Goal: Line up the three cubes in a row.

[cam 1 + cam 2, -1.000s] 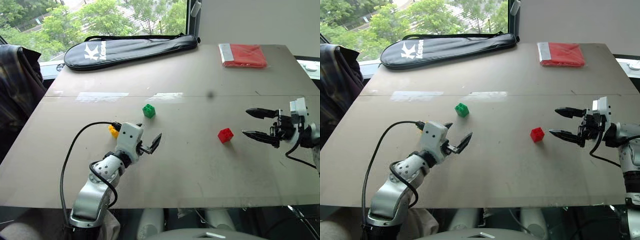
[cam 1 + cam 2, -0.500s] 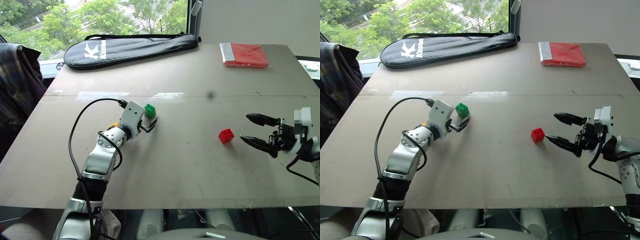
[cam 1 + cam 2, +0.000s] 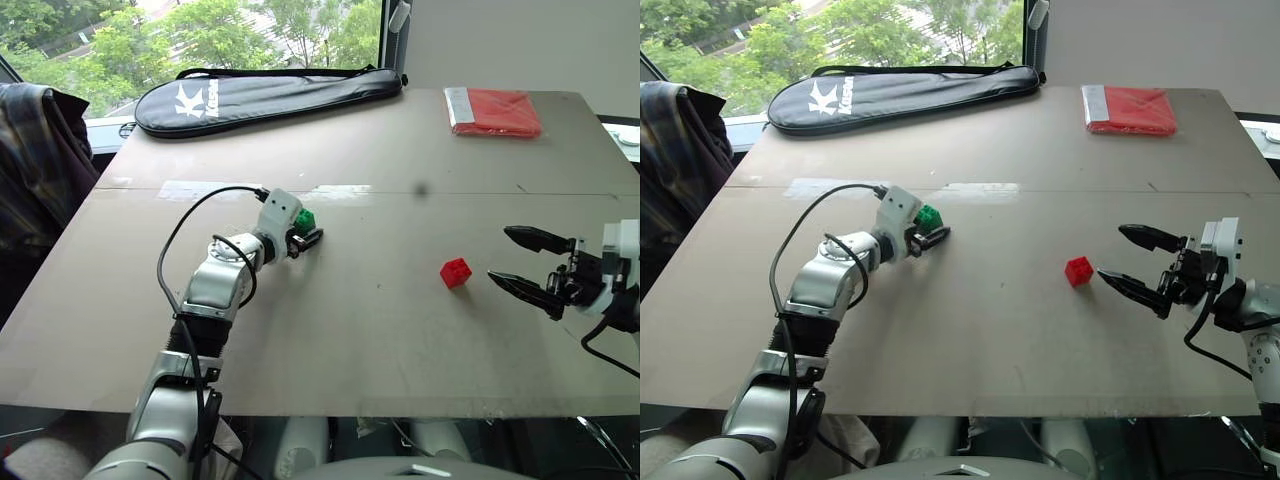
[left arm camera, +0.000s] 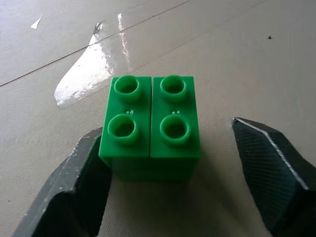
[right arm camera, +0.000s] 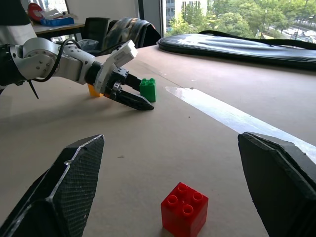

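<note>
The green cube [image 4: 150, 123] stands on the brown table [image 3: 380, 330] left of the middle, between the fingers of my left gripper [image 3: 308, 231]. One finger [image 4: 84, 173] touches its side; the other [image 4: 269, 168] stands apart with a gap, so the gripper is open around it. The yellow cube [image 5: 93, 91] peeks out just behind the left wrist. Right of centre, the red cube [image 3: 455, 272] sits alone. My right gripper [image 3: 500, 254] is open a short way to its right, fingers pointing at it without touching.
A black racket bag [image 3: 270, 95] lies along the table's far edge and a flat red packet [image 3: 492, 110] at the far right corner. A strip of clear tape [image 3: 200, 190] crosses the table behind the green cube. A dark jacket [image 3: 35, 150] hangs at the left.
My left gripper has reached forward from beside the yellow cube to the green one, and its fingers are still wide open around it. The right gripper drew back slightly from the red cube.
</note>
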`<move>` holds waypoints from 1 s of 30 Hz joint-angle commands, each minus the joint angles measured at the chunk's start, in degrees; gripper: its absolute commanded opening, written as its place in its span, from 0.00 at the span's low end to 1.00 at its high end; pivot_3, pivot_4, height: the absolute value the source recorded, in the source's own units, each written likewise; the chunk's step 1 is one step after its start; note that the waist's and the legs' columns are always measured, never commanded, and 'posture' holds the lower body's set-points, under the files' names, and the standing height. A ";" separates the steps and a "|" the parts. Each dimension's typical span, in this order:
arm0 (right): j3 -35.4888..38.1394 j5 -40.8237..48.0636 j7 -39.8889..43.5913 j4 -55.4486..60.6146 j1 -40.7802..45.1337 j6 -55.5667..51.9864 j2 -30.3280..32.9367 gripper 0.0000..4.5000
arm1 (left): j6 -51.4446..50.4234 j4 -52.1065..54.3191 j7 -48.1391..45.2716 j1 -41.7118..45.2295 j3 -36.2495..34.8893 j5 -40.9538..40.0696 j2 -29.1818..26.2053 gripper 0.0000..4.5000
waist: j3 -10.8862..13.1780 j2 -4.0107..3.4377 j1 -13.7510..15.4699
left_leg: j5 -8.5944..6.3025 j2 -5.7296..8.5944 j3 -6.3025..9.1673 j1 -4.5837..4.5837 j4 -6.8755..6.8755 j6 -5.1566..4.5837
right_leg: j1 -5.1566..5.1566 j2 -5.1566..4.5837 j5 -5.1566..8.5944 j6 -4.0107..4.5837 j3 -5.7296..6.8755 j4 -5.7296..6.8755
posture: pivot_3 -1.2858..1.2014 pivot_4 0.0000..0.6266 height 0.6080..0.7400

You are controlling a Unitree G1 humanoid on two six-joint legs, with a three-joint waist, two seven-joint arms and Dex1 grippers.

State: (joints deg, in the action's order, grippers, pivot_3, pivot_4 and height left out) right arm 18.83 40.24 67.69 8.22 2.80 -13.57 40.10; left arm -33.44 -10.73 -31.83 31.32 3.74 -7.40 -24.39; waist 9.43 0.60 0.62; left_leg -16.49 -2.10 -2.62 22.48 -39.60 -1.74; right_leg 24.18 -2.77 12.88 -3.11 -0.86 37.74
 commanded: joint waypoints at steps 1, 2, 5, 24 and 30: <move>1.98 0.70 0.81 0.96 -0.14 1.35 0.37 1.00 | -3.16 2.07 -1.04 -1.76 0.10 -1.39 0.37 0.51 | 0.00 0.00 0.01 | 0.00 0.00 0.00 0.00 0.00 0.00 | 0.00 0.00 0.00 0.00 0.00 0.00 | 0.52 0.24 0.76; 1.90 0.62 0.98 0.80 -0.16 1.50 0.34 1.00 | -3.34 2.40 -1.03 -1.97 0.06 -1.31 0.32 0.44 | 0.00 0.00 0.02 | 0.00 0.00 -0.01 0.00 0.00 0.00 | 0.00 0.00 0.00 0.00 -0.01 -0.01 | 0.52 0.24 0.76; 1.83 0.59 1.29 0.32 0.07 1.62 0.41 1.00 | -3.29 3.51 -1.13 -2.03 -0.07 -1.16 0.06 0.28 | 0.00 0.00 0.02 | 0.00 0.00 -0.02 0.00 0.00 0.00 | 0.00 0.00 0.00 0.00 -0.02 -0.01 | 0.52 0.24 0.76; 3.59 -0.73 4.29 -2.81 -3.79 4.82 0.90 1.00 | 1.00 20.59 -27.02 2.95 12.63 -7.79 -6.43 0.29 | 0.05 0.07 0.08 | 0.00 0.00 -0.02 0.09 0.00 0.00 | 0.05 0.02 0.01 0.00 -0.01 -0.06 | 0.52 0.24 0.76; 5.25 -0.96 3.64 -1.49 -8.28 6.22 0.33 1.00 | 3.65 17.91 -26.56 1.58 16.61 -6.31 -2.86 0.29 | 0.06 0.08 0.10 | 0.00 0.01 -0.01 0.09 -0.04 0.00 | 0.05 0.02 0.01 0.00 -0.03 -0.04 | 0.52 0.24 0.76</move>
State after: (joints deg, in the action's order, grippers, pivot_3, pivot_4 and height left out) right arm 21.50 38.79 71.44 4.78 -4.87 -8.43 40.32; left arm -31.58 6.79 -58.28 33.37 19.98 -14.10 -27.63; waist 9.48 0.68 0.72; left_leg -16.49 -2.10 -2.64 22.57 -39.64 -1.74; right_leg 24.22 -2.74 12.89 -3.11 -0.89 37.70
